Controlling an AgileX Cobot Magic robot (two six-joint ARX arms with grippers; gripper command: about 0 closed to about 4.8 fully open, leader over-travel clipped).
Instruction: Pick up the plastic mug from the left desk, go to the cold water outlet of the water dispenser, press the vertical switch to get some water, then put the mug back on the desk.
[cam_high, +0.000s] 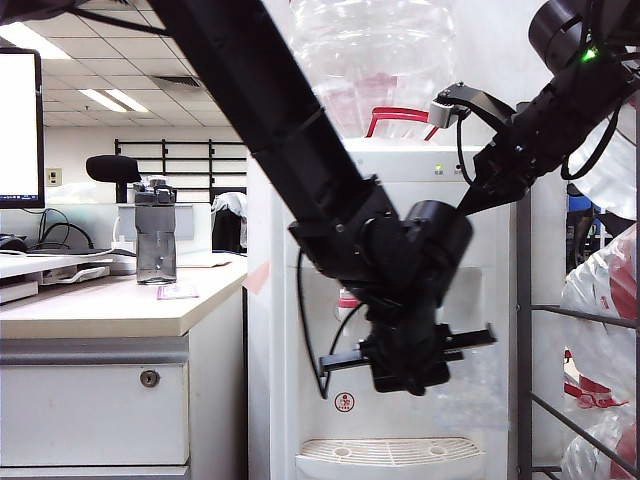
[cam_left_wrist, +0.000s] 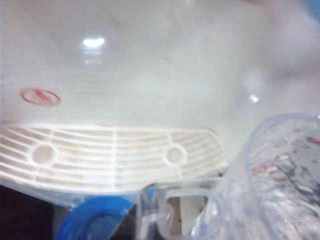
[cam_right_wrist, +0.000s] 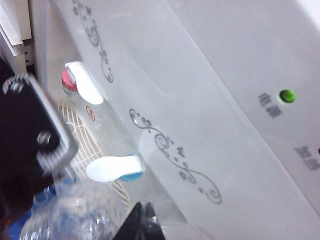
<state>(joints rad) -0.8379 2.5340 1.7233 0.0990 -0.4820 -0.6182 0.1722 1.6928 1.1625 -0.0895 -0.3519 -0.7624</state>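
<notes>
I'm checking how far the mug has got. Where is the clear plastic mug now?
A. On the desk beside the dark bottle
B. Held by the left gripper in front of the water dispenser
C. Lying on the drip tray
B: the left gripper holds the mug above the drip tray of the water dispenser.

The exterior view faces the water dispenser (cam_high: 400, 300) at tap height, tabletop (cam_high: 110, 305) lower left. Both wrist views look closely at its front, sharing the slotted drip tray (cam_left_wrist: 110, 157).
</notes>
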